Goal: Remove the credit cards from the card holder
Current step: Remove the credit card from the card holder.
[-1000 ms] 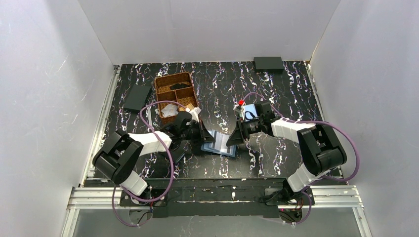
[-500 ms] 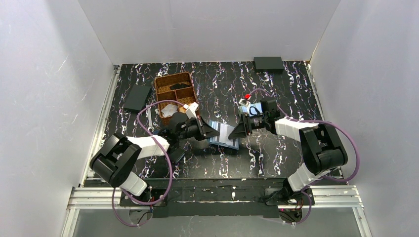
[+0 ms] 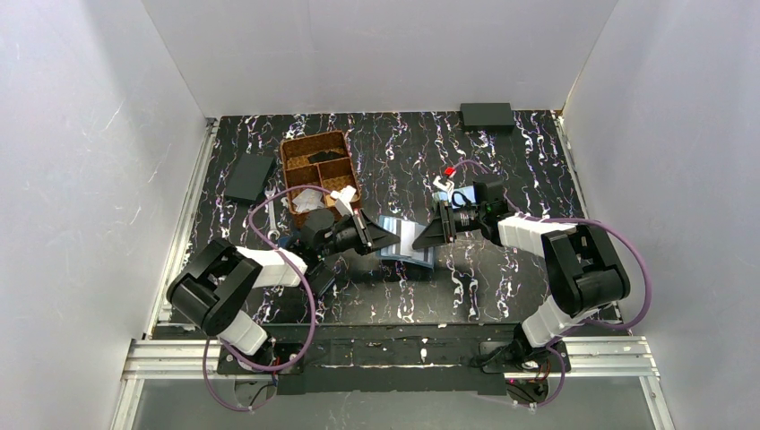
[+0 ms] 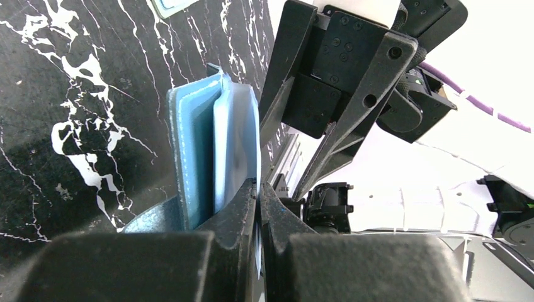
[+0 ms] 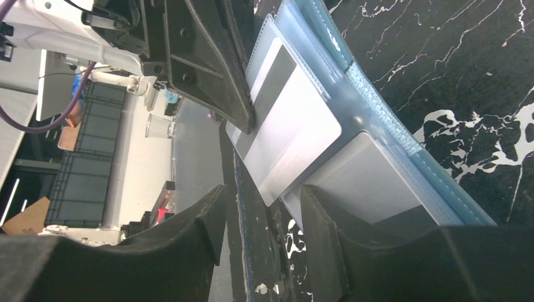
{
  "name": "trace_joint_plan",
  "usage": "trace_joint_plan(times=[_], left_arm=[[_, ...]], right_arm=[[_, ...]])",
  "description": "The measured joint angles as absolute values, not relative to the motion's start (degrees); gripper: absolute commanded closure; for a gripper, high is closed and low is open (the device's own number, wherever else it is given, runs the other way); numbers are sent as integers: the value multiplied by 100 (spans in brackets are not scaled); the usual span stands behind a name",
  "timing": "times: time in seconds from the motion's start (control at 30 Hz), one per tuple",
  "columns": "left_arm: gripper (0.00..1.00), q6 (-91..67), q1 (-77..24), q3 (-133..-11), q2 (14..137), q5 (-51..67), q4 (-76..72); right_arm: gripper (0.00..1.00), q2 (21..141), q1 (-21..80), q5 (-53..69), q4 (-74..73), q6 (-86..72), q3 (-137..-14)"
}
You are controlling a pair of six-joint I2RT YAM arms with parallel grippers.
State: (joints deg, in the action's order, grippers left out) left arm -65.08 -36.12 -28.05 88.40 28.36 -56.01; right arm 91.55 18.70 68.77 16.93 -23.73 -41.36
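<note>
The holder (image 3: 414, 260) sits near the middle of the tabletop (image 3: 520, 148), held open between your two arms, with its steel-blue outside facing the marbled surface. In the left wrist view it (image 4: 195, 151) stands on edge, with the lighter blue pockets facing the right arm. Two whitish-grey cards (image 5: 296, 129) show in the pockets. One sticks well out of its slot, and the other sits deeper, beside it.

Your left end effector (image 4: 258, 185) is pressed together on a thin flap of the holder at its left edge, so it is pinching the holder. Your right end effector (image 5: 261, 201) is spread, one finger on each side of the protruding card's free corner. I cannot tell whether either finger touches the card. In the overhead view the two end effectors face each other across the holder, the left (image 3: 384, 236) and the right (image 3: 427, 240) close together.

Behind the left arm stands a brown basket (image 3: 285, 170) with compartments. A black box (image 3: 249, 177) lies to the left of it. A black box (image 3: 487, 115) rests at the far edge, well apart from everything else.
</note>
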Motion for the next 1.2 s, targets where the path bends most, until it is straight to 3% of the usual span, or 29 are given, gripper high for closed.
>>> trace_joint_plan(times=[0.2, 0.43, 0.53, 0.63, 0.73, 0.8, 1.03, 1.2], left_arm=[[100, -6670, -3612, -2779, 8993, 2899, -5894], [100, -6777, -3612, -2770, 9078, 2926, -6178], [100, -6781, -3612, -2768, 9118, 2928, -6265], [100, -6785, -3610, -2740, 9168, 2915, -6285], [90, -6801, -3612, -2705, 9168, 2917, -6309], [88, -6820, -3612, -2694, 9170, 2917, -6311], [99, -6904, -3535, -2663, 9275, 2923, -6368], [100, -6949, -3439, -2561, 9402, 2965, -6519]], right_arm=[[60, 9209, 1870, 6947, 1876, -2650, -4136], [90, 9247, 1815, 6934, 1966, -2788, -4136], [99, 9297, 1798, 6949, 1984, -2838, -4136], [99, 9343, 1793, 6973, 1981, -2851, -4136], [99, 9360, 1796, 7008, 1938, -2788, -4136], [99, 9360, 1791, 7022, 1900, -2711, -4136], [99, 9382, 1691, 7019, 1599, -2379, -4147], [99, 9511, 1649, 6956, 1334, -2156, -4185]])
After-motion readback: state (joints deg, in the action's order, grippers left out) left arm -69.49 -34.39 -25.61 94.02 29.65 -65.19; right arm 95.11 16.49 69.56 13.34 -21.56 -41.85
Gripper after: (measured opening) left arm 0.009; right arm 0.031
